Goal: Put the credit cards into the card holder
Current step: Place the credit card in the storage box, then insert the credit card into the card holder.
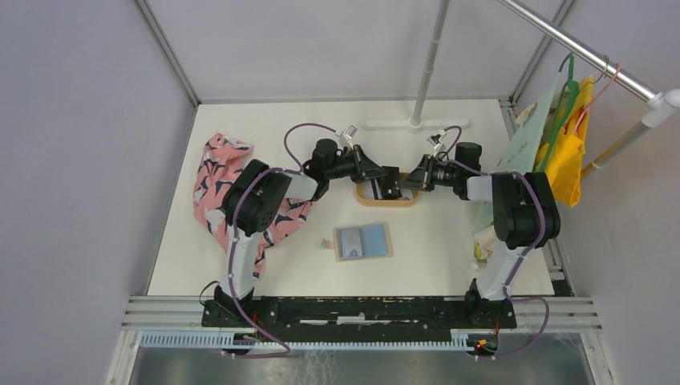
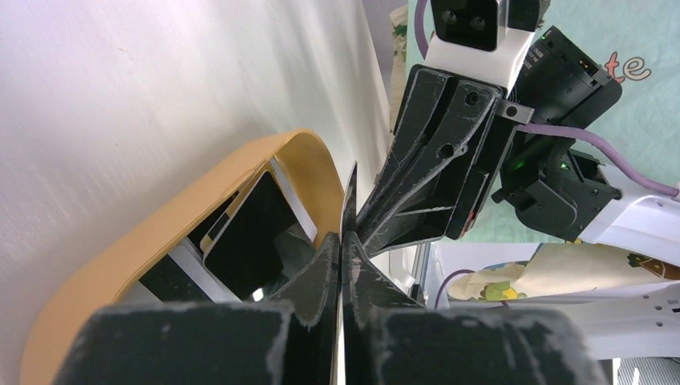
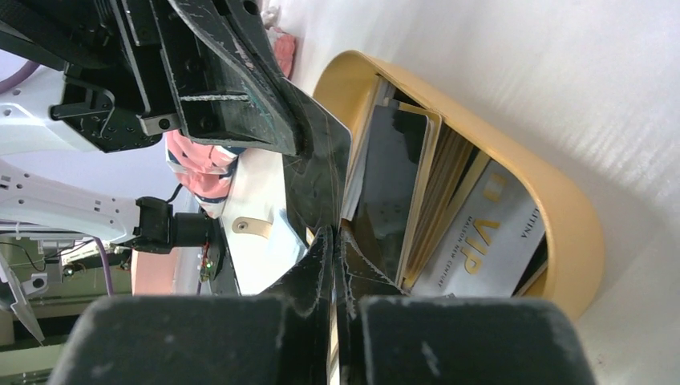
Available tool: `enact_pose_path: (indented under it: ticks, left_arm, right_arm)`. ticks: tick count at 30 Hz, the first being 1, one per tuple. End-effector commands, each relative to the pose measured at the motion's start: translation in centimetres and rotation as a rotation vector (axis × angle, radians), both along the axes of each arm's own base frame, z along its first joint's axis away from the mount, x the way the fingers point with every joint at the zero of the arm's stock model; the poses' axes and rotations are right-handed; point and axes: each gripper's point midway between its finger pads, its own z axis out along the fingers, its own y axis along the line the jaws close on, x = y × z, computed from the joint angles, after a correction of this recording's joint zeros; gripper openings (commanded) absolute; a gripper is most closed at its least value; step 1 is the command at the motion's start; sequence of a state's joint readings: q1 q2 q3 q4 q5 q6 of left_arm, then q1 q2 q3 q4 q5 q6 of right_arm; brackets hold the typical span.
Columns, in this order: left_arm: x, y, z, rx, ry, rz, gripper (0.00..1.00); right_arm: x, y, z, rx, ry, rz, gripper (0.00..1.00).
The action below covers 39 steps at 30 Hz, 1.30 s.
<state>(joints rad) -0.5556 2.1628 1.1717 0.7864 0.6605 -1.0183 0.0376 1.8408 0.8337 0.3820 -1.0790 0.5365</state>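
Note:
In the top view both grippers meet over the oval wooden tray (image 1: 386, 197) at the table's middle back. The left gripper (image 2: 342, 241) is shut on a thin dark credit card (image 2: 350, 188), seen edge-on. The right gripper (image 3: 333, 233) is shut on the same dark card (image 3: 325, 172) from the opposite side, its fingers (image 2: 433, 160) just beyond the left gripper's tips. Several more credit cards lie in the tray (image 3: 573, 233), among them a dark one (image 3: 389, 184) and a pale VIP one (image 3: 481, 241). The card holder (image 1: 362, 241) lies open in front of the tray, grey-blue panels up.
A pink patterned cloth (image 1: 220, 180) lies at the left under the left arm. Bags (image 1: 561, 152) hang from a rail at the right edge. A white pole base (image 1: 414, 123) stands at the back. White walls enclose the table.

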Motion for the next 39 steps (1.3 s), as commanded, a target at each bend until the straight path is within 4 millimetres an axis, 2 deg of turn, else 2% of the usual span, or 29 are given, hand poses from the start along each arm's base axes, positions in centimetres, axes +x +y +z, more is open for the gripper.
enact_pose_path:
  ticks: [1, 5, 8, 11, 15, 17, 22, 28, 33, 37, 39]
  left_arm:
    - [0.2, -1.2, 1.9, -0.054, -0.025, -0.040, 0.02]
    - [0.2, -1.3, 1.8, -0.054, -0.030, -0.045, 0.02]
    - [0.2, -1.3, 2.8, -0.067, -0.059, -0.048, 0.02]
    - [-0.2, -1.0, 4.3, -0.090, -0.095, -0.051, 0.02]
    - [-0.9, -0.3, 6.5, -0.135, -0.132, -0.047, 0.02]
    - [-1.2, 0.1, 7.5, -0.161, -0.143, -0.040, 0.02]
    - [-3.3, 1.7, 10.5, -0.245, -0.214, -0.047, 0.02]
    - [-7.3, 4.8, 13.4, -0.263, -0.350, -0.009, 0.02]
    - [-9.9, 7.4, 13.7, -0.197, -0.444, 0.052, 0.02]
    - [-12.4, 9.1, 14.2, -0.183, -0.531, 0.064, 0.02]
    - [-13.7, 9.6, 14.2, -0.178, -0.570, 0.059, 0.02]
  right_arm:
    - [1.0, -0.1, -0.4, -0.042, -0.036, 0.000, 0.00]
    - [1.2, -0.3, -0.5, -0.063, -0.045, 0.001, 0.04]
    - [1.5, -0.5, -0.1, -0.090, -0.086, 0.012, 0.20]
    - [1.7, -0.9, 1.2, -0.115, -0.162, 0.026, 0.36]
    - [1.0, -0.7, 3.3, -0.104, -0.273, 0.074, 0.53]
    - [0.4, -0.4, 4.4, -0.082, -0.318, 0.100, 0.57]
    - [-2.3, 1.4, 6.9, -0.020, -0.431, 0.221, 0.66]
    - [-6.0, 4.1, 9.1, -0.089, -0.706, 0.365, 0.72]
    - [-8.5, 4.2, 9.8, -0.120, -0.889, 0.426, 0.79]
    - [-11.8, 5.2, 9.8, -0.081, -1.023, 0.504, 0.97]
    - [-13.3, 5.9, 9.8, -0.052, -1.049, 0.533, 0.98]
